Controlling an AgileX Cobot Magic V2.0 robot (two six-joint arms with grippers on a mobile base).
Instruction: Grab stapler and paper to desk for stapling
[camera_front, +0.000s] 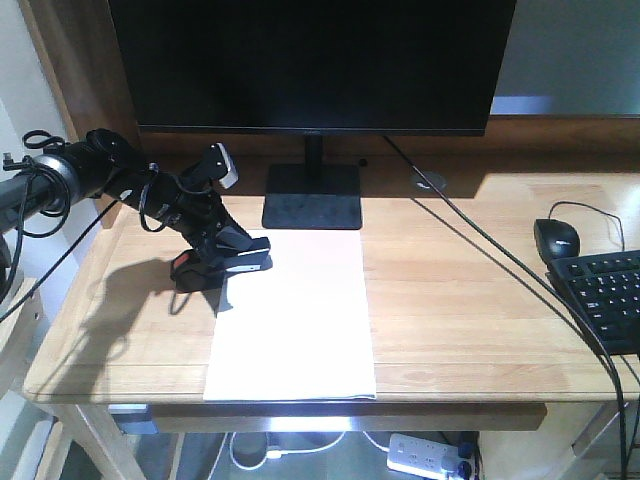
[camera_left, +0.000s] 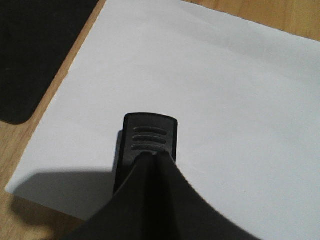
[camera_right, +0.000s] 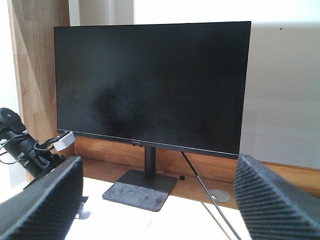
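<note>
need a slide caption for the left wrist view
Left end effector presses the black stapler down onto a corner of the white paper on the wooden desk.

Open desk (camera_front: 460, 300) between paper (camera_front: 295, 320) and keyboard (camera_front: 610, 295), crossed only by a black cable (camera_front: 500, 255) running diagonally to the front right edge. Monitor (camera_front: 310, 60) and its base (camera_front: 312, 196) block the back. Mouse (camera_front: 557, 238) and keyboard crowd the right side. Left arm (camera_front: 150, 190) fills the paper's back-left corner.

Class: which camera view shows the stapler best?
The exterior front-facing view: the stapler shows from the side, on the paper's corner under the left hand. The left wrist view shows only its ridged tip. The right wrist view shows only a small part of it.
</note>
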